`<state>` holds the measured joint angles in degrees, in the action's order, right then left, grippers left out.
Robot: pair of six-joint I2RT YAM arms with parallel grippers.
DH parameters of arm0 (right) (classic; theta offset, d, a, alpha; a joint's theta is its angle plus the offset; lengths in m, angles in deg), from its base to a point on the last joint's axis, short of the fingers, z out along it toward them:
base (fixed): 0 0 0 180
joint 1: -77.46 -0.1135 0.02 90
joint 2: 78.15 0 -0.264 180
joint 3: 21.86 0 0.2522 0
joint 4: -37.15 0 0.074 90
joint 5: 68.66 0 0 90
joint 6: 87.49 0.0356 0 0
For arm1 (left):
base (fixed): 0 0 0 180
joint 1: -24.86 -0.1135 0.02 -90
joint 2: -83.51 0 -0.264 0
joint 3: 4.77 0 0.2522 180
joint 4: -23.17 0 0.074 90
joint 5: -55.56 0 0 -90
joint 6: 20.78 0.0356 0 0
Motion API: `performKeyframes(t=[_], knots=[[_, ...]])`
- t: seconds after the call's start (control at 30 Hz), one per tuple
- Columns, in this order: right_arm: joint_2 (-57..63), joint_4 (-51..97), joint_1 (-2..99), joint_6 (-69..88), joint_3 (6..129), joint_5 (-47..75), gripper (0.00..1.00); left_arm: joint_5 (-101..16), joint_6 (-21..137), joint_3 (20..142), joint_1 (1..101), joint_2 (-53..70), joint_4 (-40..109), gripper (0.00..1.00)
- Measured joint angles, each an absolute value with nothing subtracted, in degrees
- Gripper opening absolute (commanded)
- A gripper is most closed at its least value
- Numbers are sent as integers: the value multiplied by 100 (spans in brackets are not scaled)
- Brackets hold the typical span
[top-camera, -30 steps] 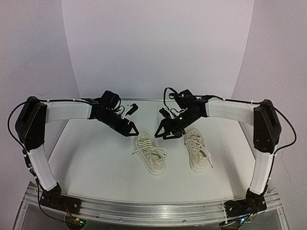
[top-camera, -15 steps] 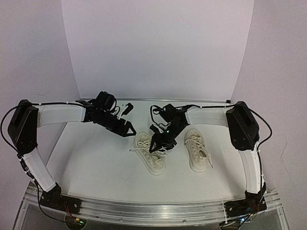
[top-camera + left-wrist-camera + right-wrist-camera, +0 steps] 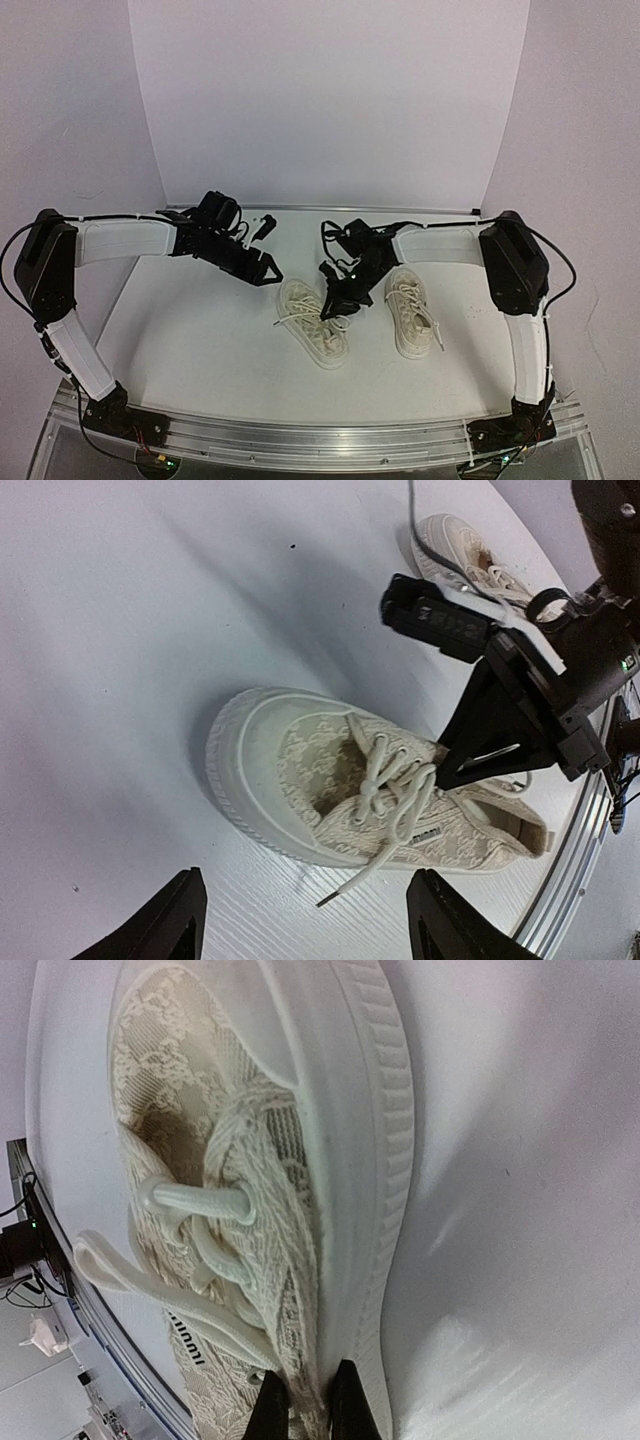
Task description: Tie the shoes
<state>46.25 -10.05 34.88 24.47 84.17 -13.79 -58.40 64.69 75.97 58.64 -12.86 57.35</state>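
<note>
The left-hand sneaker (image 3: 313,322) lies mid-way across the table (image 3: 200,340), its long axis slanting from far-left to near-right, with the right-hand sneaker (image 3: 413,312) near it on the right (the laces (image 3: 395,790) look loose, so I judge nothing tied yet). My right gripper (image 3: 336,303) sits on the lacing, clenched on the upper or a lace; I cannot tell which. My left gripper (image 3: 272,273) hovers released off the far end, apart, so the right arm is nearer.

The right pincer (image 3: 305,1408) and the shoe's (image 3: 352,1110) toe are in view.
</note>
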Motion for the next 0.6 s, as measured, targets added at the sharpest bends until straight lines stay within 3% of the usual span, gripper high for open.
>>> performKeyframes(t=[0.37,0.6], knots=[[2564,-793,4113,3643,6372,-486,0,-5849,6471,7597,5864,-1289,5676,72],[2351,-648,4132,4158,5827,-14,0,-5849,6467,7597,5864,-1289,5635,74]])
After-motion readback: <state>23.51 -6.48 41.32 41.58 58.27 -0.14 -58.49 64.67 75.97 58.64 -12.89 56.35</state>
